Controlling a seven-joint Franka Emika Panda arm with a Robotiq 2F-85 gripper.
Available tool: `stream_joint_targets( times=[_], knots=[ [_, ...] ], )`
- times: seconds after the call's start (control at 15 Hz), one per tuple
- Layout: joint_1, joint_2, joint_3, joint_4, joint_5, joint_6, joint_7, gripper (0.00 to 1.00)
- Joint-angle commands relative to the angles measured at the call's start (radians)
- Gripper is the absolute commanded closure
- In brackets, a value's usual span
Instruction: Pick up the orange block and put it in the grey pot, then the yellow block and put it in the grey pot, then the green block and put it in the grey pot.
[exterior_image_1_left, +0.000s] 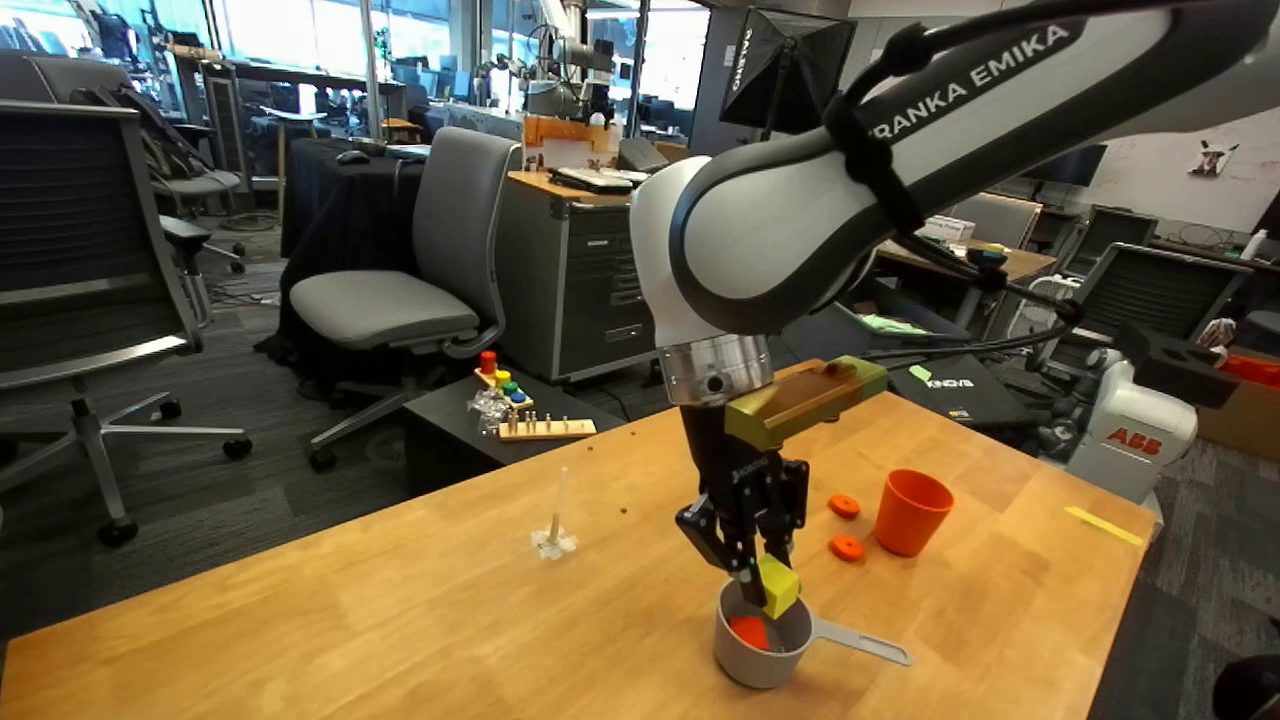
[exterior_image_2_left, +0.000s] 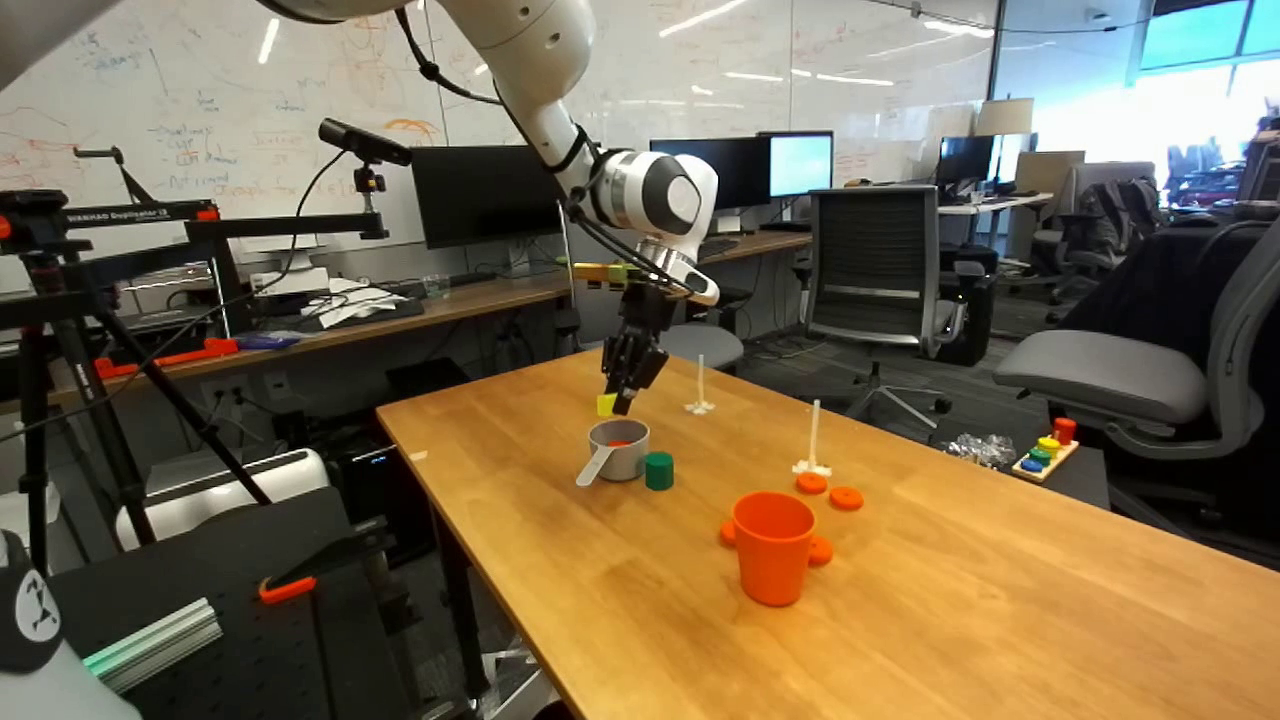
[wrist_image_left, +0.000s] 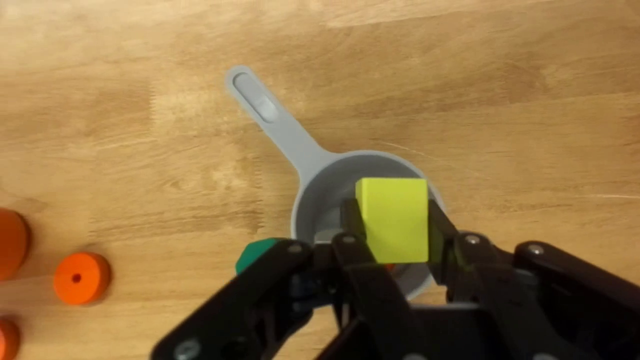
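While holding yellow block (exterior_image_1_left: 780, 588) over grey pot (exterior_image_1_left: 745, 668), had hand (wrist_image_left: 396, 225) closed to block width, with fingers (wrist_image_left: 442, 237) against two opposite sides. Saw orange block (exterior_image_1_left: 748, 631) already inside pot, green block (exterior_image_2_left: 658, 471) on table (exterior_image_2_left: 930, 600) just beside it, partly hidden behind a finger in wrist view. Couldn't tell if touching. Judged as placing step for yellow, with release not yet done. Looked to have yellow block (exterior_image_2_left: 606, 405) just above rim in an exterior view, right of pot centre in wrist view, so called for slight recentring first. Then wanted straight descent to just inside rim, with both fingers clear of wall and room left for spreading. Needed slow easing apart rather than a snap, for a short drop onto or beside orange block without bouncing out. After release, called for straight lift to avoid hooking rim and tipping pot. Had to watch sideways motion too: likely to knock green block.
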Motion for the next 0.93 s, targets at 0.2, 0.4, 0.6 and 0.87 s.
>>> stream_joint_targets(
  times=[0.2,0.4,0.6,0.87],
  knots=[
    [-0.026,-0.066,-0.015,-0.101,0.009,0.014,0.02,0.27],
    [-0.025,-0.084,-0.019,-0.128,-0.007,0.029,0.006,0.04],
    [-0.017,-0.11,-0.033,-0.16,-0.051,0.052,0.0,0.0],
    [-0.023,-0.149,-0.052,-0.214,-0.086,0.11,0.026,0.0]
  ],
)
